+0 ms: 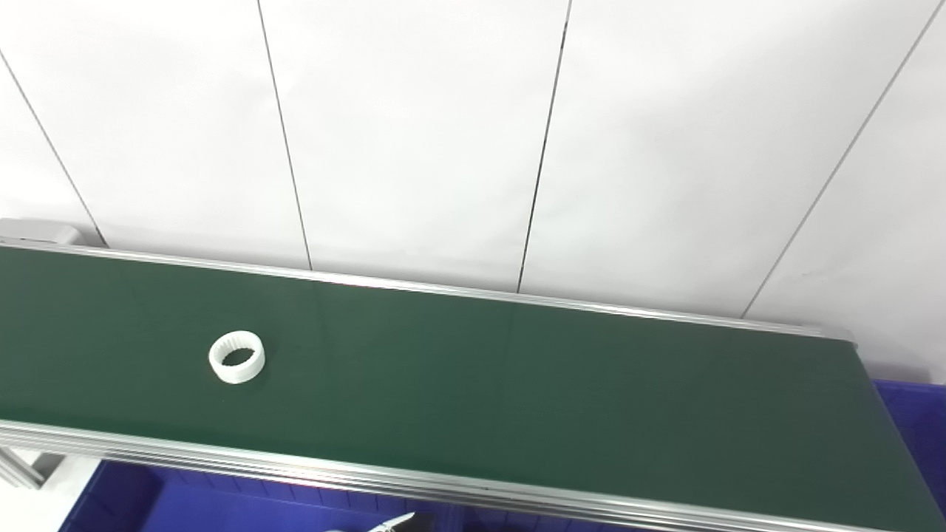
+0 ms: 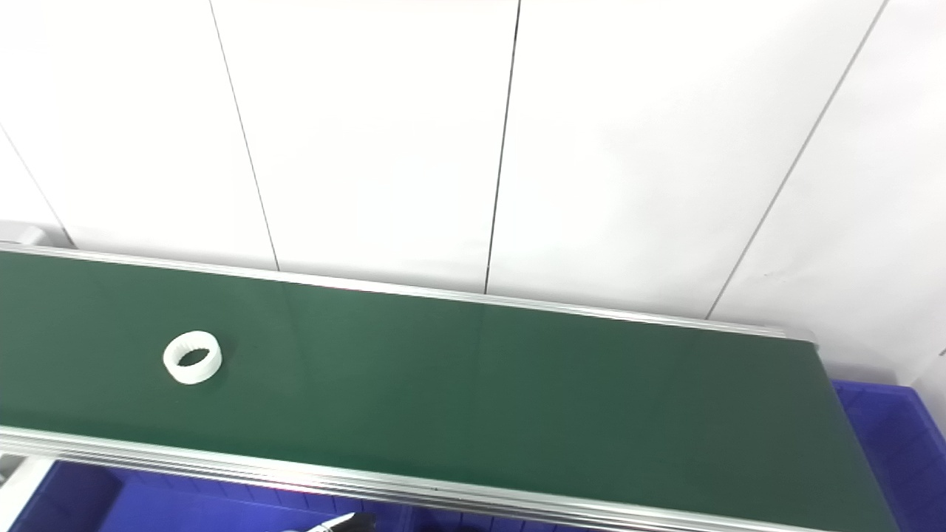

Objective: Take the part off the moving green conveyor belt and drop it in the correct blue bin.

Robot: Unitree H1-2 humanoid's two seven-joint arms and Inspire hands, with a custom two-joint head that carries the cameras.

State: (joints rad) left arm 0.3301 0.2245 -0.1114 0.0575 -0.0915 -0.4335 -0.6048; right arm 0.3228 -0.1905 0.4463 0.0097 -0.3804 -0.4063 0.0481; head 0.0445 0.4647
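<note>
A white ring-shaped part [image 1: 236, 357] with a ribbed inner wall lies flat on the green conveyor belt [image 1: 517, 384], toward its left end. Nothing touches it. Blue bins sit below the belt's near rail [image 1: 244, 502] and past its right end [image 1: 913, 421]. At the bottom edge, over the near bin, a small pale and black tip [image 1: 395, 522] pokes into the picture. It may be a fingertip of my left hand, too little of it showing to tell its pose. My right hand is out of view.
Silver rails [image 1: 473, 488] run along both long sides of the belt. A white panelled wall [image 1: 473, 133] rises right behind the far rail. A divider [image 1: 443, 517] splits the near blue bin.
</note>
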